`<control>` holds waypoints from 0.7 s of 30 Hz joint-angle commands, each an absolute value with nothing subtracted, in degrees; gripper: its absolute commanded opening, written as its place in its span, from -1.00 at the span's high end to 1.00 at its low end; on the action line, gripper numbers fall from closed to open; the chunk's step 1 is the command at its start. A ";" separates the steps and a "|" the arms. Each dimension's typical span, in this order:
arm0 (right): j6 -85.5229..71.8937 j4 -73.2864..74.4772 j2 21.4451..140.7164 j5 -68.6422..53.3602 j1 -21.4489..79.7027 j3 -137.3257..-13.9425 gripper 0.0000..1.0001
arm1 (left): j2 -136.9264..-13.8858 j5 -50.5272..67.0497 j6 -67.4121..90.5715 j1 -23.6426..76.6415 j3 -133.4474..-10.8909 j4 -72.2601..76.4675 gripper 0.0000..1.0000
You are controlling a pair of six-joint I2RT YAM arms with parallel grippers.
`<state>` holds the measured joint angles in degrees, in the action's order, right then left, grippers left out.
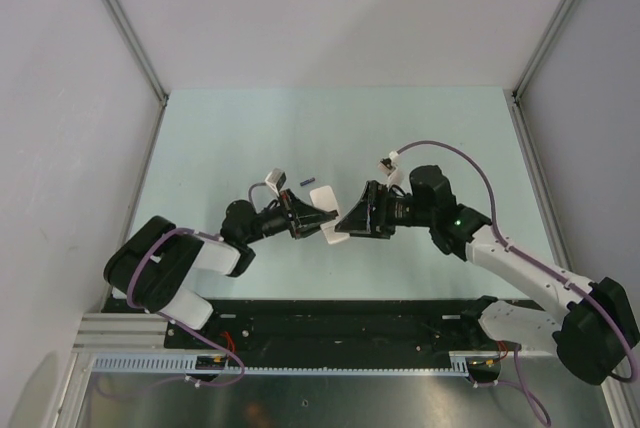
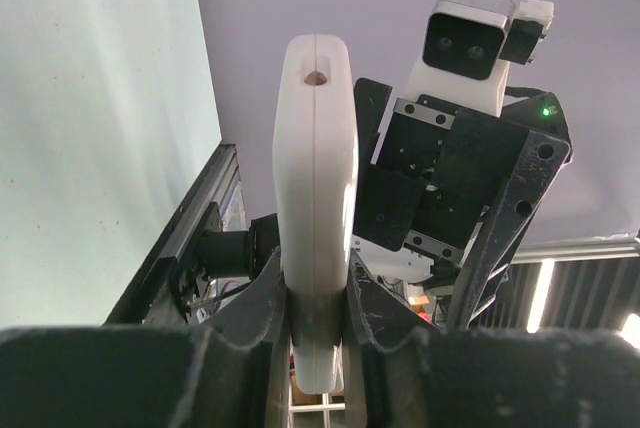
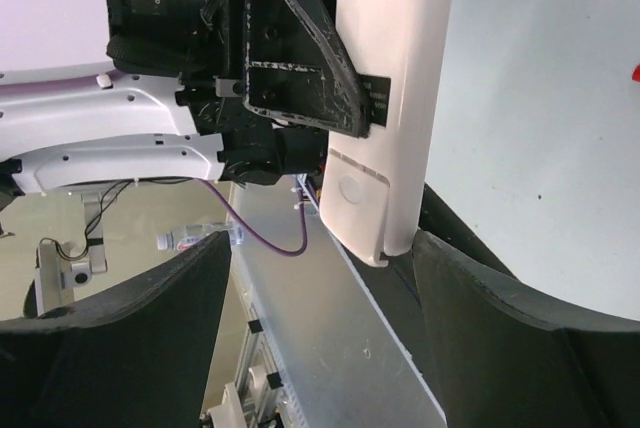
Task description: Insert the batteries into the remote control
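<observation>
Above the pale surface (image 1: pixel 230 138), the left tool (image 2: pixel 318 300) clenches the remote control (image 2: pixel 315 178) on edge, the right tool (image 3: pixel 320 288) released around its end: seemingly a regrasp before loading, needing a square closing.

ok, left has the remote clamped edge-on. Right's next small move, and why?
Probably close the open right fingers on the free end of the remote control: that end sits between them, the left fingers clamp the body, and the battery cover looks still on.

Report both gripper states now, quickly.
Left gripper: closed on the remote control, clamping its two flat faces.
Right gripper: open, jaws wide apart with the remote's end between them, not clamped.
</observation>
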<state>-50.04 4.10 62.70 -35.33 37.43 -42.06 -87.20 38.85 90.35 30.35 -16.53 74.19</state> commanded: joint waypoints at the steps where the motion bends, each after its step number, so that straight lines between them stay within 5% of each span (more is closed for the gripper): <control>1: -51.86 -2.72 64.16 -39.02 37.70 -41.92 -0.53 | -85.08 40.52 88.42 30.94 -18.72 85.52 1.00; 21: -51.59 -4.66 68.73 -41.31 38.23 -41.22 -0.14 | -83.76 40.25 89.47 31.03 -19.25 85.61 1.00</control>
<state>-51.53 -2.28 68.90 -39.48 37.93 -41.30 -85.69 39.46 89.97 30.65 -17.08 74.46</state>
